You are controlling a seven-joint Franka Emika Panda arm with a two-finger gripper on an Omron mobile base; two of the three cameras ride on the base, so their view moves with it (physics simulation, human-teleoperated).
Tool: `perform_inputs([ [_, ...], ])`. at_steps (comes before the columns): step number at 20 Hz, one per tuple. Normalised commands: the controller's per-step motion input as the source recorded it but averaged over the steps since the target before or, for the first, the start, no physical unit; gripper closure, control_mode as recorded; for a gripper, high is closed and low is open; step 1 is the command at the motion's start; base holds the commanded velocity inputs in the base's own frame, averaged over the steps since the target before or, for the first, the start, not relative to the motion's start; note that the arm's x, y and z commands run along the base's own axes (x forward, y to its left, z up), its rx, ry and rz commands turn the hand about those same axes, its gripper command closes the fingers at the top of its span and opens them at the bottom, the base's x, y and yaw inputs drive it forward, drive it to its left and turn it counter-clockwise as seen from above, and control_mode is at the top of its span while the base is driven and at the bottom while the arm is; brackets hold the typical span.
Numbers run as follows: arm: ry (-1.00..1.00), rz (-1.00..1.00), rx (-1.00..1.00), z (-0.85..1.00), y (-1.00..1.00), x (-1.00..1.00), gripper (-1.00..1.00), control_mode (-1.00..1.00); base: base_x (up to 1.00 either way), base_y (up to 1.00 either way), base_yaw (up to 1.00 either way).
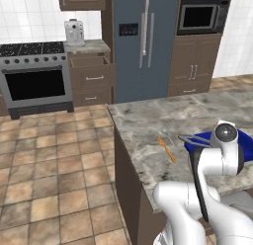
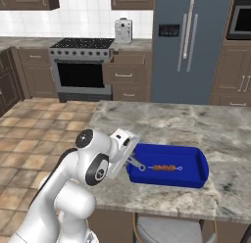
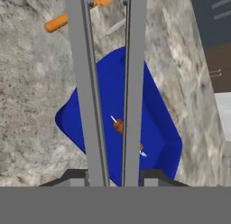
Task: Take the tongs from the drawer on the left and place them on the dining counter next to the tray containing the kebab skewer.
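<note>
1. Two-finger dark gripper [image 3: 115,175] clamped on the slim grey metal tongs [image 3: 108,83], held above the grey-beige marbled dining counter [image 1: 148,125].
2. Long axis straight out from the fingertips — arms side by side, tips far forward.
3. Directly beneath: blue rectangular tray [image 3: 155,128] with brown kebab skewer [image 3: 119,126].
4. Beyond the tips — orange-handled utensil [image 3: 58,22] lying flat.
5. Top dark brown drawer [image 1: 91,73] pulled open.

The grey tongs [image 3: 131,83] were clamped in the gripper [image 3: 115,175] above the marbled counter [image 1: 148,125], beside the blue tray [image 2: 169,181] holding the kebab skewer [image 2: 164,167]. The top drawer [image 1: 91,66] stood open.
</note>
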Motion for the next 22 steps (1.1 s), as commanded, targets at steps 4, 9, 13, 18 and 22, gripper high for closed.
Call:
perform_inputs([
  [4,0.0,0.0,0.0,0.0,0.0,0.0,1.0,1.0,0.83,0.31,0.0],
  [9,0.24,-0.08,0.21,0.0,0.2,0.07,1.0,-1.0,0.0,0.0,0.0],
  [13,0.29,-0.14,0.34,0.0,0.38,0.0,1.0,-1.0,0.0,0.0,0.0],
  [18,0.25,-0.17,0.39,0.0,0.31,0.0,1.0,-1.0,0.0,0.0,0.0],
  [22,0.06,-0.23,0.29,-0.01,0.0,0.0,1.0,-1.0,0.0,0.0,0.0],
])
